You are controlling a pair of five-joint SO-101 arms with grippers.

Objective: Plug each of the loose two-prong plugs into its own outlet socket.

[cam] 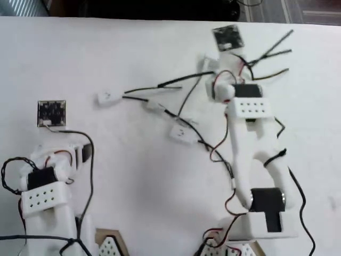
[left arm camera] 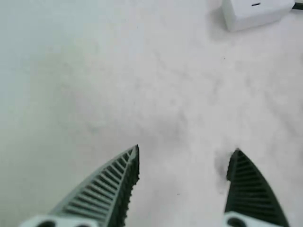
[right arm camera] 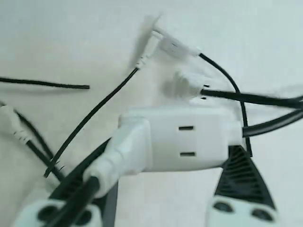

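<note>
A: Where does the right arm stand?

B: It stretches from the near right edge of the table (cam: 133,202) to the far centre. The right gripper (right arm camera: 173,165) pinches the held outlet block (right arm camera: 189,142) by its two ends, with one black finger (right arm camera: 236,175) pressed to one end.

A: Is anything plugged into that block?

B: A white plug (right arm camera: 125,153) sits hard against its other end, and its black cord runs back toward the gripper. Whether the prongs are fully in cannot be told. One slot pair on the block's face is bare.

A: And the loose ones?

B: Just beyond the held block lie the first loose plug (right arm camera: 175,46) and the second loose plug (right arm camera: 185,87), each on a black cord. Left of the right arm, the third plug (cam: 154,105) lies between the left outlet block (cam: 108,97) and the middle outlet block (cam: 181,132), touching neither.

A: The left arm?

B: It is at the near left corner. The left gripper (left arm camera: 186,151) hangs over bare table with its ribbed fingers (left arm camera: 118,184) spread wide and nothing between them. The far block (left arm camera: 258,12) lies well beyond the tips.

A: Anything else?

B: A wrist camera is mounted on the left arm, and another is mounted on the right arm.
</note>
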